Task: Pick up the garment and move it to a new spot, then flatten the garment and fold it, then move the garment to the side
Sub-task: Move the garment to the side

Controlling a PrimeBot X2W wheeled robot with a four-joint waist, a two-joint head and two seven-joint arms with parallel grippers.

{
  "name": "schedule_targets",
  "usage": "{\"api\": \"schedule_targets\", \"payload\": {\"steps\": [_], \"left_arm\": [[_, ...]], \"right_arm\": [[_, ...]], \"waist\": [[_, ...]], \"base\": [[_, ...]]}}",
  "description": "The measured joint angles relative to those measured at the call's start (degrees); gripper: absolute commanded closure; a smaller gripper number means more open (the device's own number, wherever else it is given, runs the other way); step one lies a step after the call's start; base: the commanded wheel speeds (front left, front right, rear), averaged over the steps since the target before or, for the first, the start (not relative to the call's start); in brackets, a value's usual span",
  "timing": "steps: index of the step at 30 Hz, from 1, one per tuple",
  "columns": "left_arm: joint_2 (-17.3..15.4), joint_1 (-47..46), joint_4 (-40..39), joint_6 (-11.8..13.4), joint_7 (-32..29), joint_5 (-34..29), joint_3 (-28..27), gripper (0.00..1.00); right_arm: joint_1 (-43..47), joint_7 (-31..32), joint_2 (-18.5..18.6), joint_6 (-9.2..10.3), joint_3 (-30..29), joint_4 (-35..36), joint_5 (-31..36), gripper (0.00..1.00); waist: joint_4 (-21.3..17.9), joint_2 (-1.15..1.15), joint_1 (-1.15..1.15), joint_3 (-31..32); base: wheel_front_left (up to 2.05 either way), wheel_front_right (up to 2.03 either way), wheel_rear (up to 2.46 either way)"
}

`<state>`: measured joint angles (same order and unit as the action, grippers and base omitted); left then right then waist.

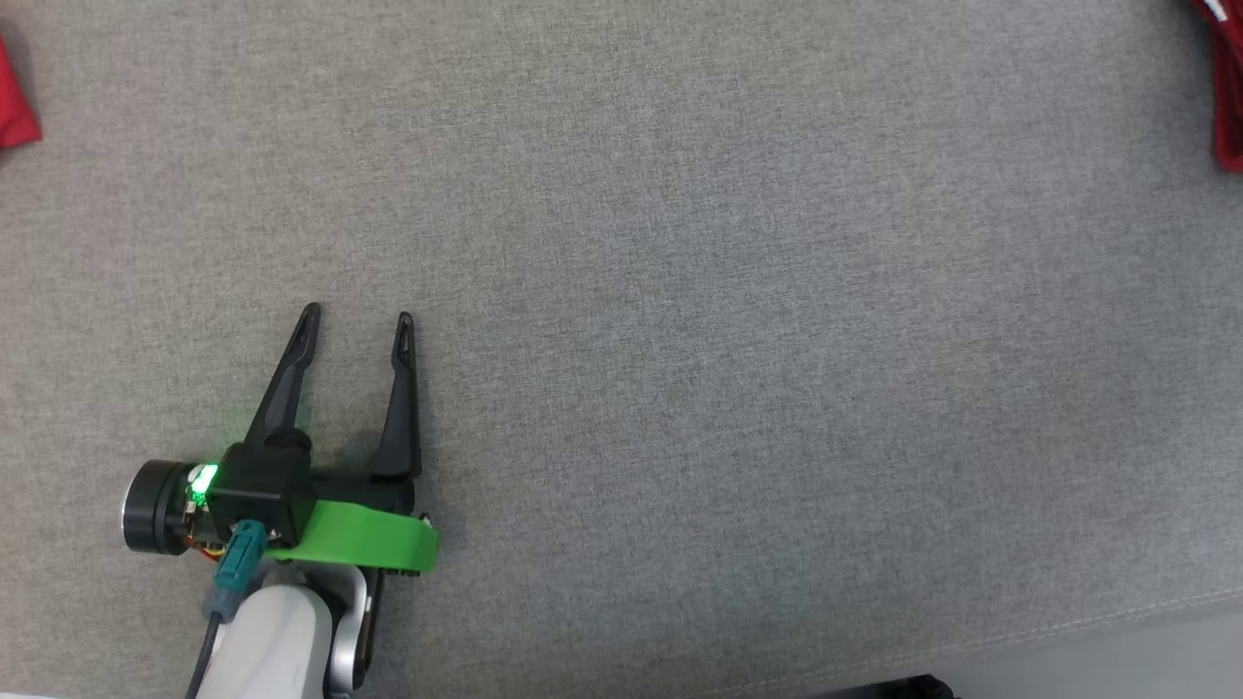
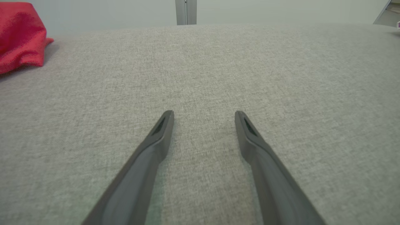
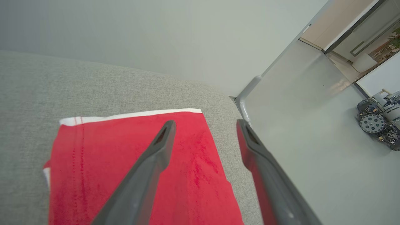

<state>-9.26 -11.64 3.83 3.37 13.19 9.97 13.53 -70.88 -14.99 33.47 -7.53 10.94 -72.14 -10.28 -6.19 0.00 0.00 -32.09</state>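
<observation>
The garment (image 3: 137, 168) is red with a white trim and lies folded flat near the corner of the grey padded surface (image 3: 62, 90). In the head view a strip of the garment (image 1: 1226, 87) shows at the top right edge. My right gripper (image 3: 204, 123) hovers over the garment's right part, open, with nothing between its fingers. Far from it, at the lower left of the head view, my left gripper (image 1: 357, 316) is open and empty over bare grey fabric. The left wrist view shows this left gripper (image 2: 203, 113) with its fingers spread.
A second red cloth (image 2: 18, 34) lies bunched at the far left of the surface, its edge (image 1: 15, 107) at the head view's upper left. The surface's front edge (image 1: 1068, 631) runs along the lower right. Beyond the corner are pale floor (image 3: 312, 150) and a wheeled machine (image 3: 379, 120).
</observation>
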Motion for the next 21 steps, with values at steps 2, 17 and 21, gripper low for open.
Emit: {"api": "schedule_targets", "payload": {"steps": [2,17,21], "left_arm": [[0.01,0.01,0.45,0.04,0.02,0.08,-0.01,0.00],[1.79,0.27,7.77,1.18,1.51,4.04,-2.75,0.00],[3.13,2.10,9.76,1.30,1.59,5.36,-3.50,0.00]], "right_arm": [[0.92,-0.02,-1.54,0.00,-1.32,1.79,0.26,0.00],[15.24,-0.05,-13.97,0.00,1.07,15.78,-3.92,0.00],[22.14,-0.07,-16.30,0.00,0.68,21.36,-6.31,0.00]], "waist": [[-0.11,0.00,0.00,0.80],[-0.47,0.00,0.00,12.86],[-0.36,0.00,0.00,17.15]], "base": [[0.00,0.00,0.00],[0.00,0.00,0.00],[0.00,0.00,0.00]]}}
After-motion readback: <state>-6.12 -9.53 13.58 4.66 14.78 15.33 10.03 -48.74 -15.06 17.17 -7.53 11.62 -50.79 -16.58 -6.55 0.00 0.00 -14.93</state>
